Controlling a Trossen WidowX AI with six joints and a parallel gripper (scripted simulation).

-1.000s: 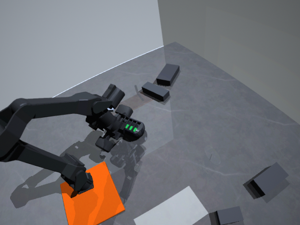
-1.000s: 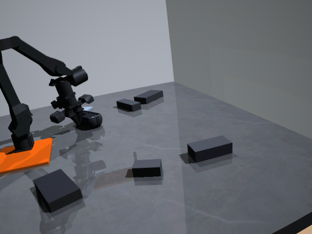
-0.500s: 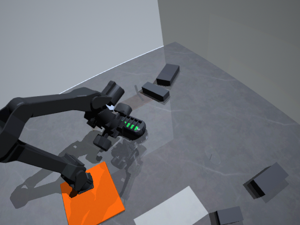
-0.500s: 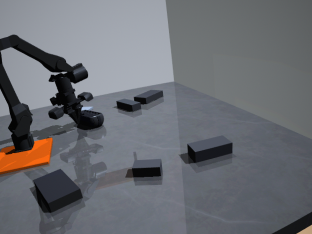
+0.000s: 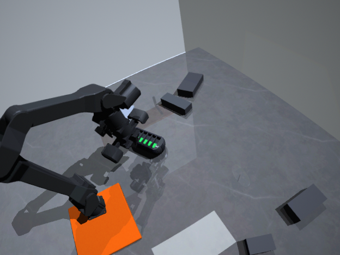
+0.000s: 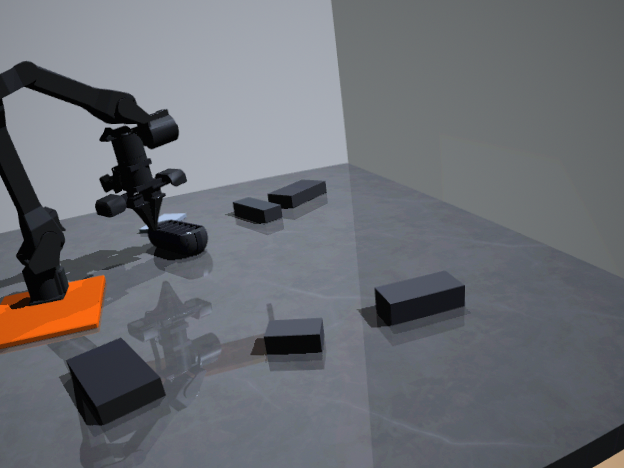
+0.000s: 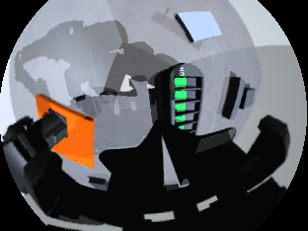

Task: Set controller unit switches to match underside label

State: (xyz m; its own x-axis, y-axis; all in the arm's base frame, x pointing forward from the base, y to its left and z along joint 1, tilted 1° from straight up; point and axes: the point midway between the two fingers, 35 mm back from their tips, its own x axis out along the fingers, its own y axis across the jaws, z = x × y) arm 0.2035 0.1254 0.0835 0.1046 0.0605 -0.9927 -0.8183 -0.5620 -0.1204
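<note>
My tool points down with its fingers together and nothing between them, the tips at the far end of the controller unit from its printed end mark. Whether they touch a switch, I cannot tell. The unit sits on the tabletop, switches upward, in front of my orange base plate. Green shows along one side of the switch row (my own fingers hide the last of it from the wrist view). The label underneath is out of sight. Beyond the unit, a dark block sits near a second dark block, and a pale blue panel lies near the unit.
</note>
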